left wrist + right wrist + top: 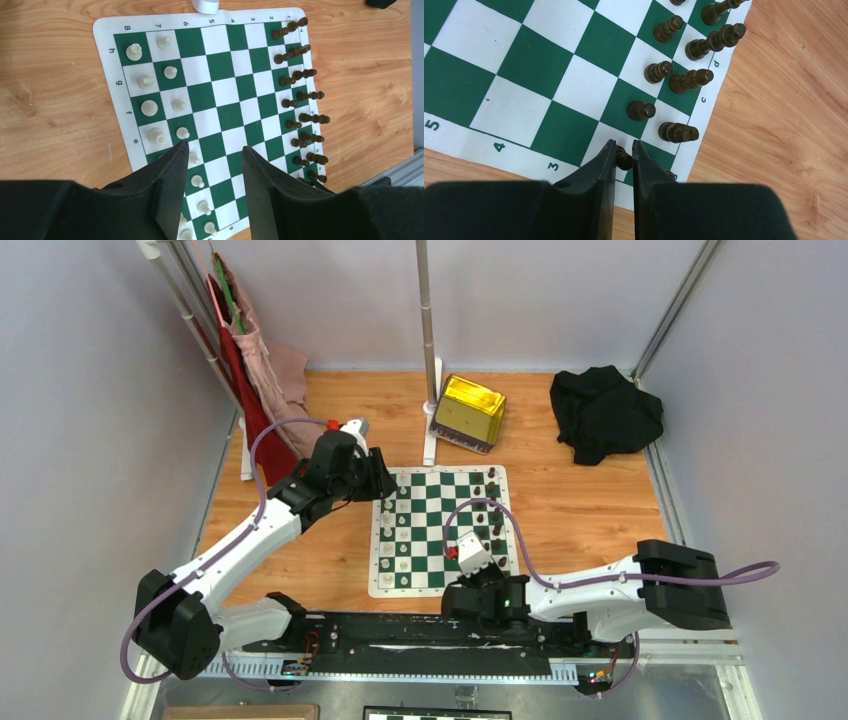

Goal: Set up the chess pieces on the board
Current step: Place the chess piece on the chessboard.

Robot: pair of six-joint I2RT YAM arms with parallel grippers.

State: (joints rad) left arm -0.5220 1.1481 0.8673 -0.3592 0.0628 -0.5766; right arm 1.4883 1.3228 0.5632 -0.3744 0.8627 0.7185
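The green-and-white board [440,530] lies mid-table and also shows in the left wrist view [220,95] and the right wrist view [524,65]. Dark brown chess pieces [493,510] stand in two rows along its right side [300,95]. Cream-white pieces [150,107] fill the opposite side. My right gripper [624,148] is at the board's near right corner [484,565], shut on a dark pawn [624,160] that stands on a white square. Other dark pieces [678,132] stand just beyond it. My left gripper [214,146] hangs open and empty above the white pieces' side [383,485].
A shiny gold tin [468,412] and a white pole base [432,445] sit behind the board. A black cloth [605,410] lies at the back right. Red and pink cloths [255,370] hang at the back left. A black-and-white checkered board [435,713] shows at the bottom edge.
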